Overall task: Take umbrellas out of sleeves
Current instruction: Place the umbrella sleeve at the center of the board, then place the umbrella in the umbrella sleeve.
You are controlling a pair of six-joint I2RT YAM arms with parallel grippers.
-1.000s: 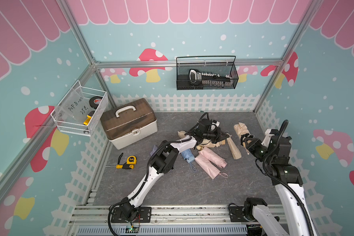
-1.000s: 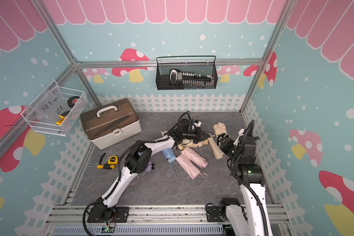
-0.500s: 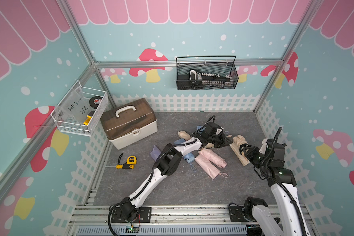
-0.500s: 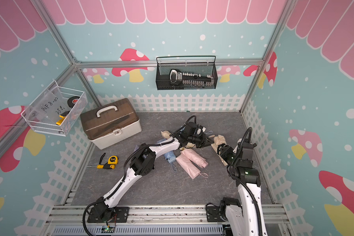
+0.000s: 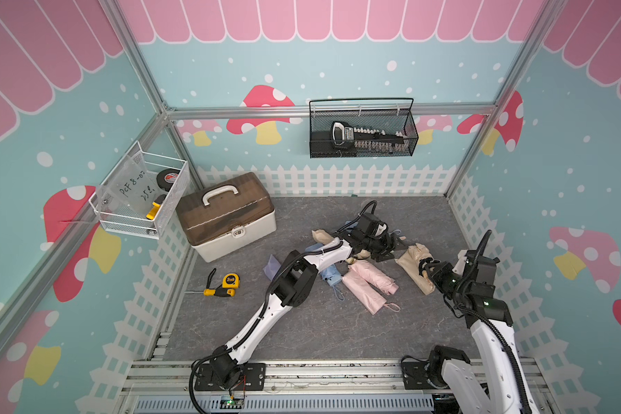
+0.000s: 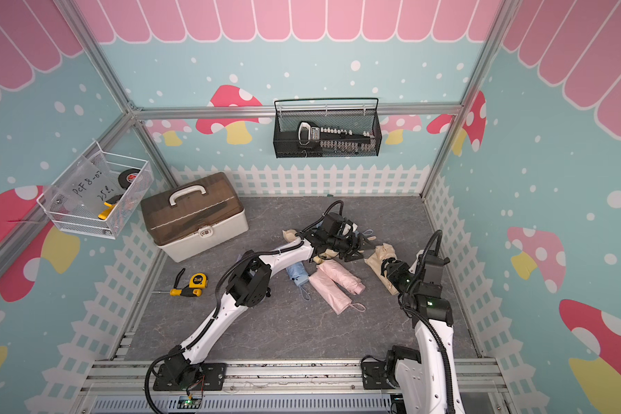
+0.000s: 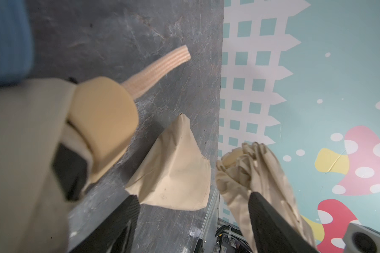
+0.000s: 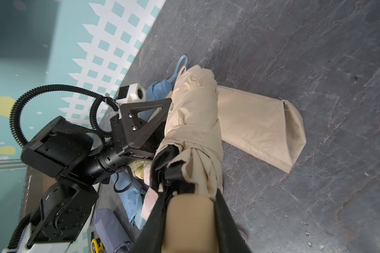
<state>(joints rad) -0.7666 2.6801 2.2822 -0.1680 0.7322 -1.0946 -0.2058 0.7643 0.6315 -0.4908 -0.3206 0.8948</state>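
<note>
1. The right fingers [image 8: 151,225] were clenched on the stubby tan handle of a beige pleated folding umbrella [image 8: 195,114], one finger on each side of the handle. A black strap wrapped the fabric just past the fingertips.
2. The left fingers [image 7: 119,223] stood released, spread wide with nothing gripped between them. In the right wrist view one of them sat just beside that umbrella's pleats.
3. A smooth beige fabric sleeve [image 7: 173,170] lay flat on the grey stone-patterned table [image 5: 302,333], just ahead of the left fingers. The held umbrella was outside it, in the air above the table.
4. A second beige umbrella's handle [image 7: 103,124] and ribbed wrist loop [image 7: 158,70] lay close beside the left fingers.
5. In both top views a pink pleated umbrella and a smooth pink sleeve lay side by side near the left fingers. A light blue umbrella [image 5: 328,276] and a lilac fabric piece [image 5: 272,265] lay beyond them, farther from the right fingers.
6. Well apart from both sets of fingers, a clear plastic bag [image 5: 133,186] in a white wire basket [image 5: 173,200] bore handwriting starting "PCF 8-0"; the rest was unclear.
7. The label on the yellow tape measure [image 5: 231,280] was too small to read.
8. The label on the tool in the black mesh basket [image 5: 363,152] was also too small to read.
</note>
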